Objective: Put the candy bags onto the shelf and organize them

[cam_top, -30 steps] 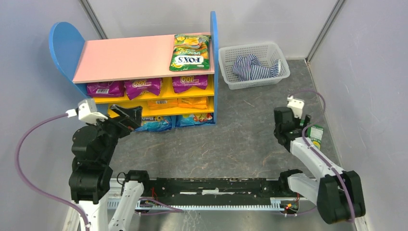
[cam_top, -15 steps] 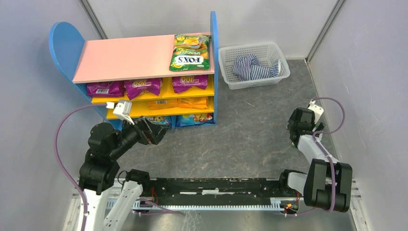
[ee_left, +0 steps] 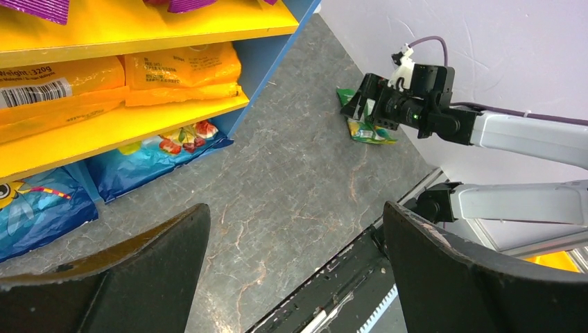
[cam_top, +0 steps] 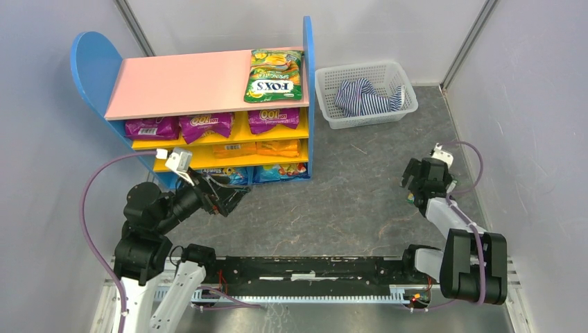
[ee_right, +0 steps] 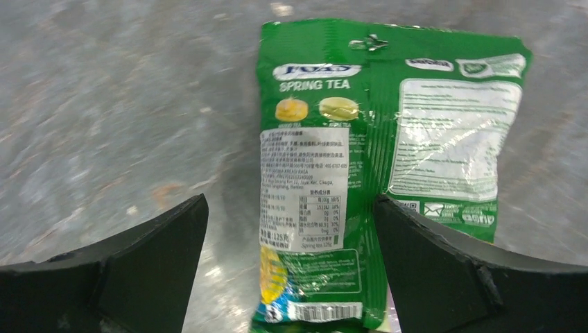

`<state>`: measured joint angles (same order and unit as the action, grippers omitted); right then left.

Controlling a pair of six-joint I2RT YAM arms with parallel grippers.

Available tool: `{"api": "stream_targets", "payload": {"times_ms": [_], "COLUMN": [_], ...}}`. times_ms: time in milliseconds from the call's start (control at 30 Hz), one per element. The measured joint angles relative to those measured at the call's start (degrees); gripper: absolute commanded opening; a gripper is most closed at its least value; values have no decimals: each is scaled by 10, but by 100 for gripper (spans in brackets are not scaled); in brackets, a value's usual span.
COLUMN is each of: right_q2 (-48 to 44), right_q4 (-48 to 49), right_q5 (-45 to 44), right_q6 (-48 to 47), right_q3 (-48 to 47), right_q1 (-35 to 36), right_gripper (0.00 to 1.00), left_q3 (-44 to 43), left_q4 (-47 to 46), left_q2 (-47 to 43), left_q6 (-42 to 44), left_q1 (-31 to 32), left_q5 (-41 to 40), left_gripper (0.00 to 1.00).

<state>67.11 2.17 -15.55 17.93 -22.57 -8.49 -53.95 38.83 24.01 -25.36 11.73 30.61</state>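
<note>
Currently: right hand (ee_right: pixel 290 208) hovers low over the loose green bag (ee_right: pixel 326 180), jaws wide apart and holding nothing; one finger sits off the bag's edge, the other above its middle. Bag lies flat on the desk (ee_right: pixel 104 104), printed back up, near the right wall and well apart from the shelf (cam_top: pixel 180 83). Left hand (ee_left: pixel 291 222) is also wide open and empty, high above the desk in front of the shelf's lower tiers

Judgement, step in hand = pick up the green bag. A flat, glossy pouch offers little to pinch, so descend until the fingertips touch the desk, then close slowly so the film bunches instead of slipping. Lift straight up and confirm the hold before swinging across. The likely slot is beside its twin on the pink board

Count, near to far:
- green: 2, one on the desk, top green bag (cam_top: pixel 276 75) at the board's right end
- blue bags (cam_top: pixel 281 171): 2, lowest tier
- orange bags (cam_top: pixel 279 146): 2, middle board
- purple bags (cam_top: pixel 206 125): 3, upper yellow board
- basket (cam_top: pixel 326 76): 1, holding 1 striped cloth (cam_top: pixel 367 97)
</note>
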Motion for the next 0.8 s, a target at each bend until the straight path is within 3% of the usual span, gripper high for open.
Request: {"api": "stream_targets", "payload": {"times_ms": [100,433,600,800], "right_q2": [-10,-37,-50,-99], "right_q4": [15,57,29,-50], "right_q5": [21,141,185,133], "right_q6": [2,48,25,-41], "right_q3": [10,31,16,-8], "right_q1": [41,350,382,382], "right_gripper": [95,95,98,98], "left_q3": [0,22,44,62], "left_q4": [0,-31,-35,-40], "left_q2": [0,10,24,27], "left_q6": [0,-1,-6,-21], "left_q1": [0,0,0,0], "left_q5": [0,-2,-7,-6], "left_gripper": [100,100,100,100]}}
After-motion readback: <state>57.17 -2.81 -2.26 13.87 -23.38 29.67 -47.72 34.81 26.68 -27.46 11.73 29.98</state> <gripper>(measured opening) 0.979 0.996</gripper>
